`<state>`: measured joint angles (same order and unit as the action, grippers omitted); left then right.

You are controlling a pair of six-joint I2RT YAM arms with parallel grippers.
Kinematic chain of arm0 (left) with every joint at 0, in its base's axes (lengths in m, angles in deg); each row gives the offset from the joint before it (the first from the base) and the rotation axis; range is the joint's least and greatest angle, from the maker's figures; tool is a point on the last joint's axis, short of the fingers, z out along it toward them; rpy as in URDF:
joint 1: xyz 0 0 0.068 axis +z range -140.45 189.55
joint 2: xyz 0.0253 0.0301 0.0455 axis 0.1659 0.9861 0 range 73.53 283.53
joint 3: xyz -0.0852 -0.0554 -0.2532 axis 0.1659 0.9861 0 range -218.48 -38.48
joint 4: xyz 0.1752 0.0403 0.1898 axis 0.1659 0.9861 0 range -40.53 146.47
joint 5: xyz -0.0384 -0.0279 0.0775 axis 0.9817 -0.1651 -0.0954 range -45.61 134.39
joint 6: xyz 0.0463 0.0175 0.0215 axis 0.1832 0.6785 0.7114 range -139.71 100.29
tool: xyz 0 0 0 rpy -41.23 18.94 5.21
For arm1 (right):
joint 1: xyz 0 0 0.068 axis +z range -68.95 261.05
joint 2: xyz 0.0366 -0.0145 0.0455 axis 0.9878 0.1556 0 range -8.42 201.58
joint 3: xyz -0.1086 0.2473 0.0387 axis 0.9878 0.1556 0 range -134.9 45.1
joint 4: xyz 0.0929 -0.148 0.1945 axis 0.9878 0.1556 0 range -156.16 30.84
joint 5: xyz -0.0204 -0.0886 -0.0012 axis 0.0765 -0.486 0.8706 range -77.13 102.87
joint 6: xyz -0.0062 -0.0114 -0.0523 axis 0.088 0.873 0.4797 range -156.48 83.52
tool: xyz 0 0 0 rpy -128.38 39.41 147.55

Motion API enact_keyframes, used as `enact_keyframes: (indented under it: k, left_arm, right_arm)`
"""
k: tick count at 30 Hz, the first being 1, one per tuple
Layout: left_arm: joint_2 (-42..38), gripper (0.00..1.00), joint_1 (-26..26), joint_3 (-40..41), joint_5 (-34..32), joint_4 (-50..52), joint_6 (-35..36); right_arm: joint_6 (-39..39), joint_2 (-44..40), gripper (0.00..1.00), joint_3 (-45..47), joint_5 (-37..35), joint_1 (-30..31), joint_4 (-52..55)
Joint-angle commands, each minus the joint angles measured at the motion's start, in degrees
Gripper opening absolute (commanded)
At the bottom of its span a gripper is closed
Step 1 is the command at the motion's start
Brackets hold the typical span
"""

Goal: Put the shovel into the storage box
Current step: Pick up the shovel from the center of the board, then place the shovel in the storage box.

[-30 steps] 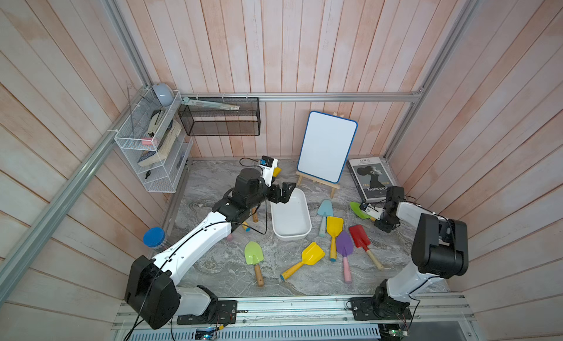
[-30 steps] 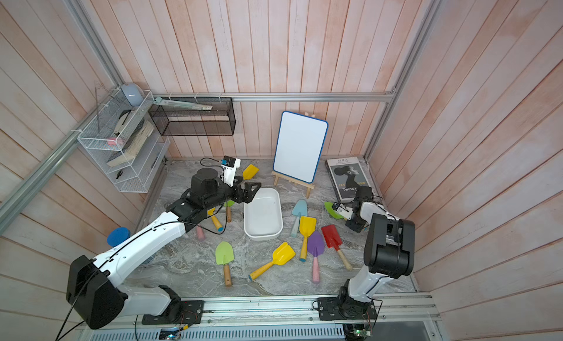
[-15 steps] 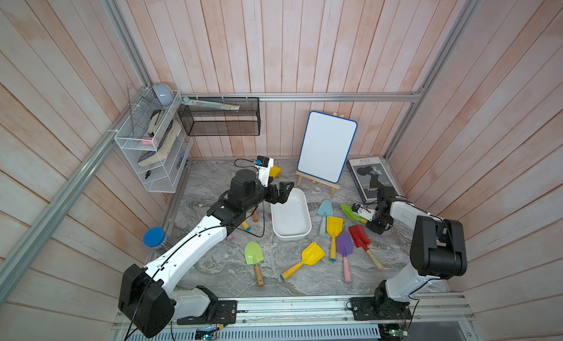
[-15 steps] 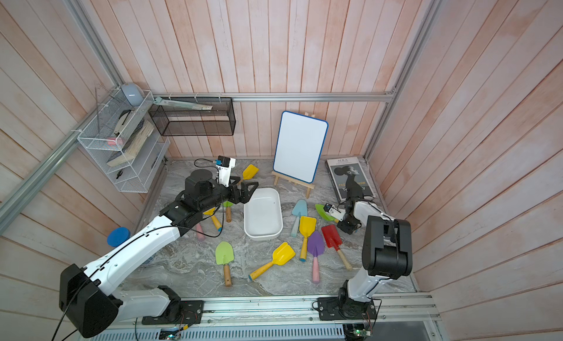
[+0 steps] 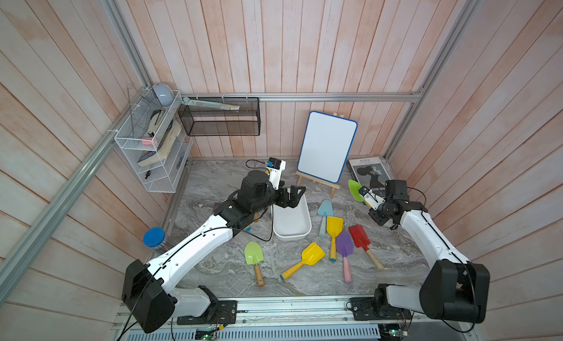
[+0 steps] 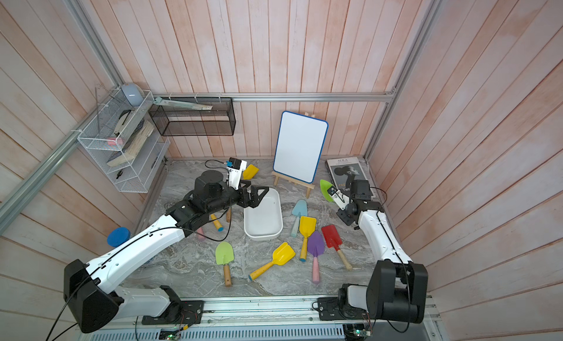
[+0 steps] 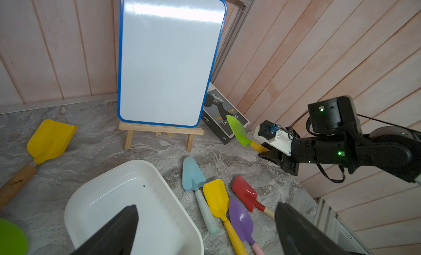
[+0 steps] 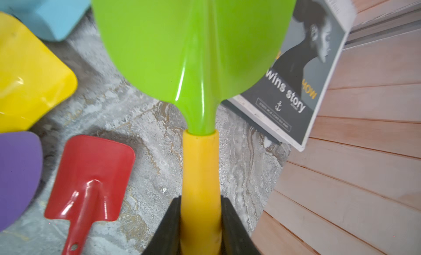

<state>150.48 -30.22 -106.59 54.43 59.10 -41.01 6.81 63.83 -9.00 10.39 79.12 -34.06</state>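
While my right jaws are gripping the green shovel (image 8: pixel 193 48) by its handle, blade leading, the storage box (image 5: pixel 292 226) is lying leftward, beneath my wide-open left jaws.

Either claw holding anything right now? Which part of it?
Right claw grips the green shovel by its yellow handle. Left claw is open and empty, over the storage box.

The right gripper (image 6: pixel 337 199) is holding the green shovel (image 6: pixel 326 188) near the right edge of the bench (image 6: pixel 189 263), its blade held up in the air just in front of the book (image 6: pixel 345 171). The left gripper (image 6: pixel 255 196) is hovering, jaws spread wide, over the far end of the storage box (image 6: pixel 263 220), which is sitting mid-bench.
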Motion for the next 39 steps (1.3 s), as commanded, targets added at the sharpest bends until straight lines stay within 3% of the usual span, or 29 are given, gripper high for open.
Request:
enact_keyframes:
  k: [1,6,9,12,15,17,27,39]
  left_arm:
    - [1.8,1.0,0.0,-1.7,0.0,0.6,-4.5]
    - [4.5,0.99,0.0,-3.3,2.9,0.4,-8.7]
    - [6.7,0.93,0.0,-4.8,4.3,1.6,-8.9]
    - [8.4,0.81,0.0,-6.1,5.3,2.8,-8.5]
    - [8.9,0.78,0.0,-5.5,6.2,1.3,-8.7]
    - [8.6,0.74,0.0,-4.4,6.5,-0.7,-8.8]
    - [9.8,0.73,-0.1,-2.3,7.2,-6.0,-6.7]
    - [16.1,0.67,-0.7,-7.8,3.8,-4.2,-4.1]
  right_arm:
    - [-9.6,-5.6,0.0,0.5,1.6,3.6,-1.4]
    - [-22.5,-11.9,0.0,2.7,-1.7,15.1,-6.6]
    - [-32.7,-13.1,0.0,3.9,-5.7,23.8,-8.3]
    - [-44.7,-12.1,0.0,3.4,-7.5,28.0,-8.5]
    - [-53.9,-10.7,0.0,3.7,-7.5,30.6,-10.1]
    - [-56.4,-9.9,0.0,4.3,-6.6,32.4,-12.1]
    - [-60.7,-2.7,0.0,-1.7,-8.6,38.1,-7.5]
    - [-62.0,0.9,0.0,-4.6,-8.5,41.6,-5.8]
